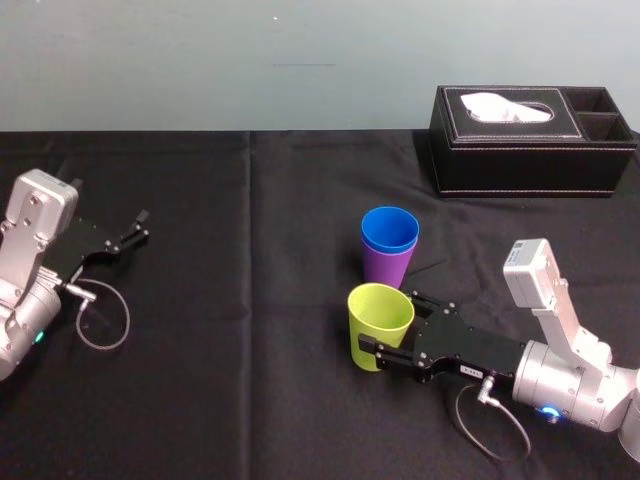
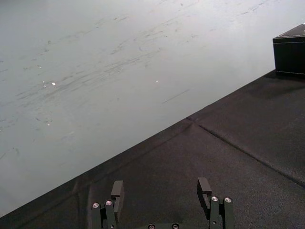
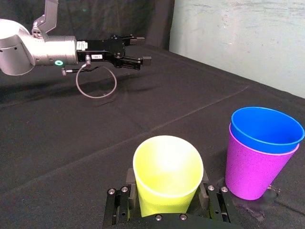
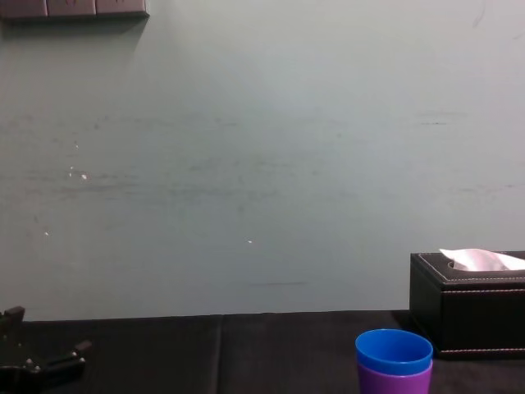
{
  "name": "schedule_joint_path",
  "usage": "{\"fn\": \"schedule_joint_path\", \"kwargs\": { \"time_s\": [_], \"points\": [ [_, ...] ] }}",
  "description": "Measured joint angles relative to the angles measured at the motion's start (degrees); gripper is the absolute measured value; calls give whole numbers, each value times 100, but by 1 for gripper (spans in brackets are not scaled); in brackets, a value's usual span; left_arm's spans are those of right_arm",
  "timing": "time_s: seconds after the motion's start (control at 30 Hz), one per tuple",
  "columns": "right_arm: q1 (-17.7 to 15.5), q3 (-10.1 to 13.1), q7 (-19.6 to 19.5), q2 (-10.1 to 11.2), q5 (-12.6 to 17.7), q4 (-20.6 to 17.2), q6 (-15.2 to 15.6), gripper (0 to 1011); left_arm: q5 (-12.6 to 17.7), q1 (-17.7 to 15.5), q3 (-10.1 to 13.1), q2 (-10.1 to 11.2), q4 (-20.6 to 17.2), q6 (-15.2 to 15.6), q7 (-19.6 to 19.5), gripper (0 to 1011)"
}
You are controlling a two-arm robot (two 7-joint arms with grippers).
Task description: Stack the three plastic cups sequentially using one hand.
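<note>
On black cloth (image 1: pixel 250 390), pale wall (image 1: pixel 200 60) behind: right gripper (image 1: pixel 388 322) grips yellow-green cup (image 3: pixel 167 174); left gripper (image 1: pixel 140 227) splayed.

A pale grey-green wall (image 4: pixel 262 164) is seen behind the table, marked with faint scuffs and small bright specks; a dark strip of 3 panels (image 4: pixel 74 7) is fixed high on it at the left; the table is covered by a black cloth (image 1: pixel 250 400), creased along 1 seam (image 1: pixel 248 220); a black tissue box (image 1: pixel 530 140) with white stitching is set at the far right.
</note>
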Motion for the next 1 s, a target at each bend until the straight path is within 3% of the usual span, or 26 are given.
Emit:
{"fn": "schedule_joint_path", "kwargs": {
  "time_s": [0.53,0.6,0.73,0.83,0.93,1.0],
  "points": [
    [-23,13,-14,18,6,-40,-5,732,0,0,0,0,0,0,0,1012],
    [-88,55,-56,72,25,-200,9,733,0,0,0,0,0,0,0,1011],
    [-376,250,-354,305,57,-906,209,733,0,0,0,0,0,0,0,1011],
    [-515,377,-571,434,76,-1305,438,733,0,0,0,0,0,0,0,1012],
    [-693,629,-888,642,104,-1924,865,733,0,0,0,0,0,0,0,1011],
    [-738,734,-972,710,130,-2105,983,733,0,0,0,0,0,0,0,1011]
  ]
}}
